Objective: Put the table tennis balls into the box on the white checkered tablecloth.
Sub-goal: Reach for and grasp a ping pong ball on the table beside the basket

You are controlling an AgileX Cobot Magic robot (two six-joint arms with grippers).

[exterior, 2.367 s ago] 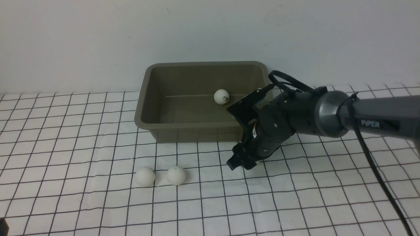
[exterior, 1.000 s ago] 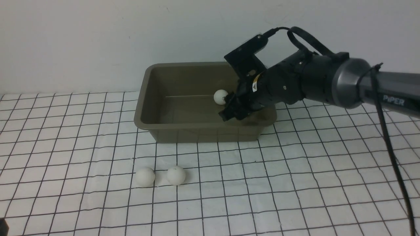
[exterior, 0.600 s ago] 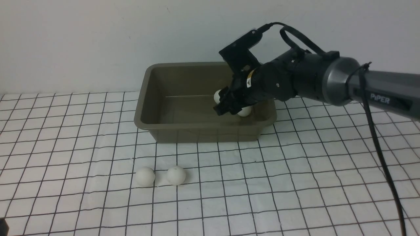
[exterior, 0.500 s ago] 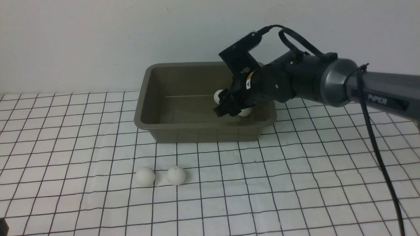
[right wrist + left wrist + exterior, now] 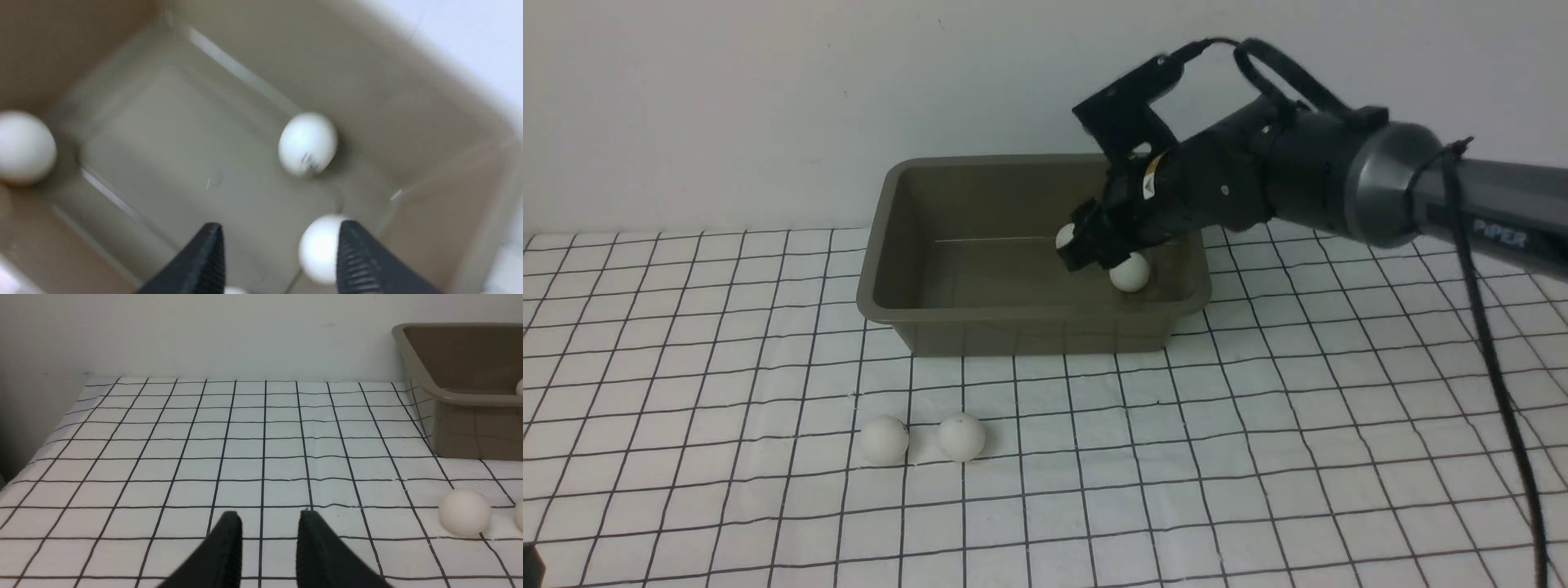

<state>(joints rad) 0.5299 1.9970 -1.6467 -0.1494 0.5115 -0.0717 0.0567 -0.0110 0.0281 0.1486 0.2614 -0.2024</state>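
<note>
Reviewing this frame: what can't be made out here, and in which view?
Front view: the right gripper hides part of the box floor, so its contents cannot be counted.
Right wrist view: motion blur smears the print on the marked ball; a white sliver is cut by the frame edge, perhaps another ball.
Left wrist view: the frame edge cuts the second tablecloth ball.
The left gripper lies outside the front view.

box (image 5: 1029,331) is showing olive-brown | tablecloth (image 5: 1258,457) is showing white with black grid | table tennis balls (image 5: 962,437) in front of box are showing matte white | right hand (image 5: 280,228) is showing black
</note>
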